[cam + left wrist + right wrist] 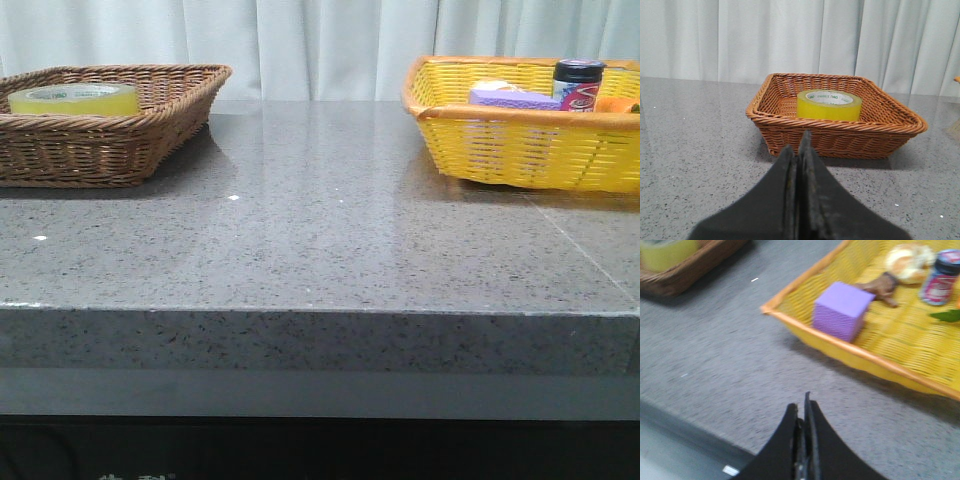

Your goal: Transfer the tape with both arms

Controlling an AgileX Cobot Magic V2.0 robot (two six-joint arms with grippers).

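Note:
The yellow tape [74, 98] lies flat in the brown wicker basket [100, 150] at the table's back left. It also shows in the left wrist view [829, 105], inside that basket [840, 135], and blurred in the right wrist view [667, 252]. My left gripper [801, 142] is shut and empty, low over the table, a short way in front of the brown basket. My right gripper [802, 407] is shut and empty, above the table's front edge, short of the yellow basket [850, 352]. Neither arm shows in the front view.
The yellow basket [520, 145] at the back right holds a purple sponge block [515, 98], a dark-lidded can [577, 85] and other small items. In the right wrist view the purple block [842, 310], a can [940, 277] and a bun [907, 262] lie in it. White curtain behind.

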